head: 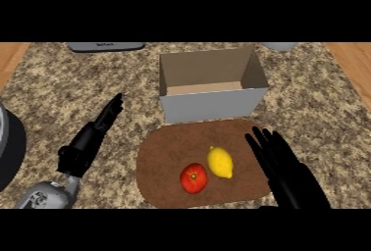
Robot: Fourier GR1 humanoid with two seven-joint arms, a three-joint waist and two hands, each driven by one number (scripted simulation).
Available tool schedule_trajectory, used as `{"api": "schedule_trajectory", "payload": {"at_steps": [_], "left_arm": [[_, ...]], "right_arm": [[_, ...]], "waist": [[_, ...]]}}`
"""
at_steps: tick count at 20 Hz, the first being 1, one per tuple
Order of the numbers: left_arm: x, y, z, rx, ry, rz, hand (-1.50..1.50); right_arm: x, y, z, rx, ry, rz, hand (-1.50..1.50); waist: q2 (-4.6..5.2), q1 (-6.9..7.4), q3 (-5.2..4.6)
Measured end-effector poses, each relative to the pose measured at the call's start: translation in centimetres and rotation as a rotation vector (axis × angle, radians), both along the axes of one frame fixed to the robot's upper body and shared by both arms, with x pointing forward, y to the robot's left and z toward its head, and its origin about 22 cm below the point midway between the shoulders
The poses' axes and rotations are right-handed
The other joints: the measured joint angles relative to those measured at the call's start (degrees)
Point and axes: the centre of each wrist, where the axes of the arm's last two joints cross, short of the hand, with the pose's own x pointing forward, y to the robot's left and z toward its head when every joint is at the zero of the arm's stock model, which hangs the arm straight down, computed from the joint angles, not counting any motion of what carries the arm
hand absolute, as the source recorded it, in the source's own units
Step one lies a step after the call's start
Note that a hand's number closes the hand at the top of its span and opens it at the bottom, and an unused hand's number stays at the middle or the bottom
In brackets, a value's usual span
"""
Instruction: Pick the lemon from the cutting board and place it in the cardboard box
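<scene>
A: Where is the lemon (220, 162) recorded?

B: It is seen lying on the brown cutting board (170, 147), right of the board's middle, with its long axis running roughly toward the far side. A red tomato (194, 178) is noted just beside it at the lower left; whether the two touch cannot be told.

A: And the cardboard box (210, 105)?

B: It is placed directly behind the board, its near wall at the board's far edge. The top is open and a pale floor is seen inside. Nothing is seen in it.

A: State of the right hand (290, 174)?

B: Its fingers are held straight and spread, pointing away from the robot. It is positioned over the board's right edge, to the right of the lemon and apart from it. Nothing is held.

A: Left hand (92, 137)?

B: It is extended over the speckled counter (72, 83) left of the board, fingers straight and together, pointing up and to the right. Nothing is held. The grey forearm is seen at the lower left.

A: Other items entered?

B: A grey object (106, 46) is partly seen at the counter's far edge, a pale round one (279, 46) at the far right, and a dark curved shape (11, 149) at the left edge. None can be identified.
</scene>
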Motion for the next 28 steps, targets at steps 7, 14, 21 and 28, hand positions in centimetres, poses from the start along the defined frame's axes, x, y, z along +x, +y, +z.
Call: {"api": "schedule_trajectory", "payload": {"at_steps": [7, 14, 21, 28], "left_arm": [[1.1, -1.4, 0.8, -0.006, -0.008, -0.038, 0.00], [1.9, -1.8, 1.3, -0.004, -0.007, -0.066, 0.00], [1.3, -2.4, 0.7, -0.008, -0.011, -0.063, 0.00], [2.5, -2.3, 0.7, -0.008, -0.018, -0.065, 0.00]], "right_arm": [[-4.7, 4.4, 4.8, -0.044, 0.181, -0.075, -1.50], [-4.5, 8.2, 6.1, 0.030, 0.215, -0.081, -1.50], [-2.1, 9.4, 4.5, -0.016, 0.258, -0.131, -1.50], [-0.5, 9.9, 2.3, -0.055, 0.305, -0.185, -1.50]], "waist": [[0.79, 2.26, 0.17], [1.15, 3.54, 0.32], [1.24, 3.90, 0.39], [1.28, 3.76, 0.41]]}}
